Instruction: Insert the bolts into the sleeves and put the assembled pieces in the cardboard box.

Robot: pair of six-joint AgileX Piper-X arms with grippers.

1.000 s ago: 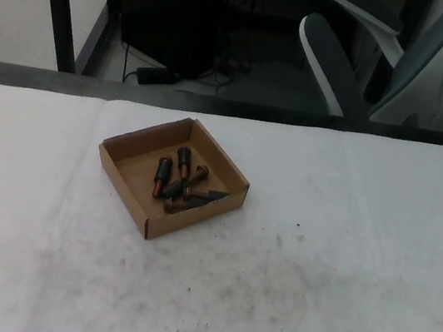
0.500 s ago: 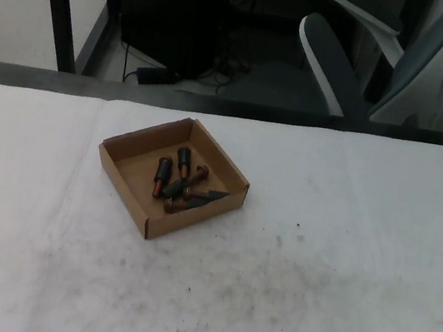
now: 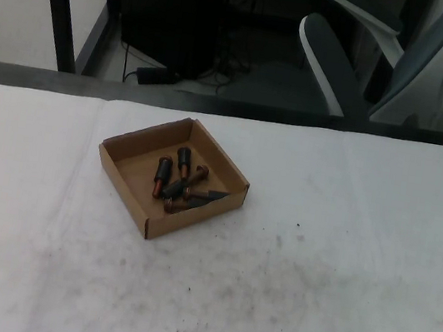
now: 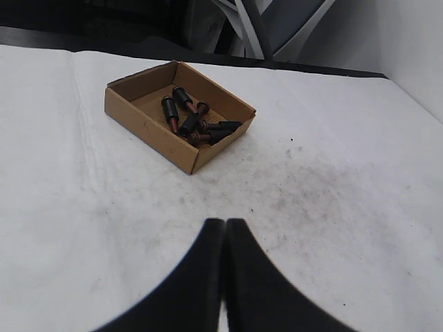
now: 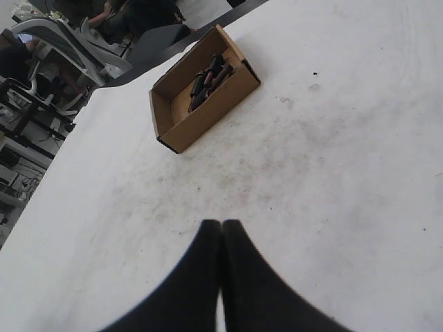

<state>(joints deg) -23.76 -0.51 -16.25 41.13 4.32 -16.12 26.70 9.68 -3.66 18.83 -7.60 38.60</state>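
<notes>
Looks pretty much done: assembled pieces point(image 3: 179, 180) lie in the cardboard box point(image 3: 197, 215) around 11 o'clock. The left gripper point(image 4: 225, 223) and right gripper point(image 5: 221, 223) are both pinched together, holding nothing.

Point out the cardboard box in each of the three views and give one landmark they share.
High view: the cardboard box sits on the white bench, left of centre.
Left wrist view: the cardboard box lies well ahead of the shut left gripper.
Right wrist view: the cardboard box lies well ahead of the shut right gripper.
Shared landmark: the dark pieces lying inside the cardboard box.
</notes>
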